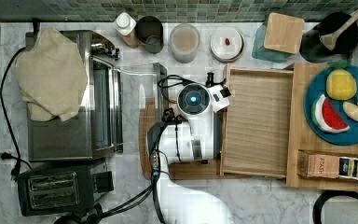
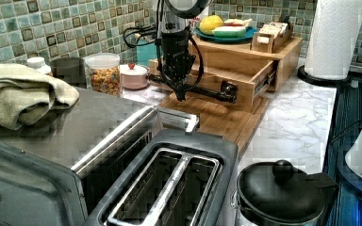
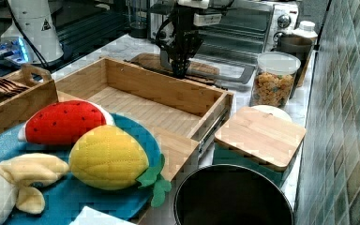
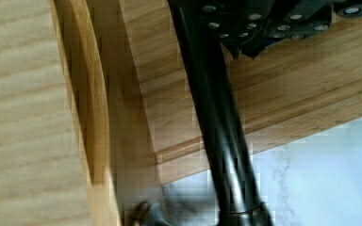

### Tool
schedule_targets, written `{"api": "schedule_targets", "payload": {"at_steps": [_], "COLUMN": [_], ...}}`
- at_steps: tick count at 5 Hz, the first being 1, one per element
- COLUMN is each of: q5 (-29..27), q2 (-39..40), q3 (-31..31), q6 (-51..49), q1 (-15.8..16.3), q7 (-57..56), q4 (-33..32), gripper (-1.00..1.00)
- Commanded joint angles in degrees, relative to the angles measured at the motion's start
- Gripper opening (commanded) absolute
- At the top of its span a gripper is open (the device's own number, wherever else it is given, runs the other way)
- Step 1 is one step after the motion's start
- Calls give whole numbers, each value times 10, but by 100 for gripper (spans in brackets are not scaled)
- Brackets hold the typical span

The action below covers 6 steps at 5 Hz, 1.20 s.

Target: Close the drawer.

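While the drawer [image 1: 256, 126] opens toward the top view's left, the gripper [image 2: 181, 96] is nearly closed.

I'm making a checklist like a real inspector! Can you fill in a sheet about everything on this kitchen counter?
Surface: white marble counter.
Job's things: bamboo drawer pulled wide open from its stand; nothing inside; black bar handle on its front.
Clutter: toaster oven with a cloth on top, toaster, jars, cutting board, plush fruit on a blue plate, tea box.
Grippers: tool at the drawer handle, pointing down.
Cables: black cables along the arm; a cord beside the oven.
Surroundings: green tile wall, paper towel roll.
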<state>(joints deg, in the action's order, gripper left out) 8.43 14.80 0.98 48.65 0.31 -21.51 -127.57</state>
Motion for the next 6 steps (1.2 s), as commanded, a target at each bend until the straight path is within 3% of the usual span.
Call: {"api": "schedule_targets", "payload": {"at_steps": [1,2,3,5,6], "q5": [8,13,30,26,44], "q2": [-41,-35,-19,23,14], "q3": [96,119,154,181,183], "q6": [-23,-35,-44,0,0], "q1": [-115,-154,-172,-202,-199], "q7": [-166,-207,-244,-296,-295], "q4": [18,44,74,101,98], "gripper": [-100,-100,-100,-100,-100]}}
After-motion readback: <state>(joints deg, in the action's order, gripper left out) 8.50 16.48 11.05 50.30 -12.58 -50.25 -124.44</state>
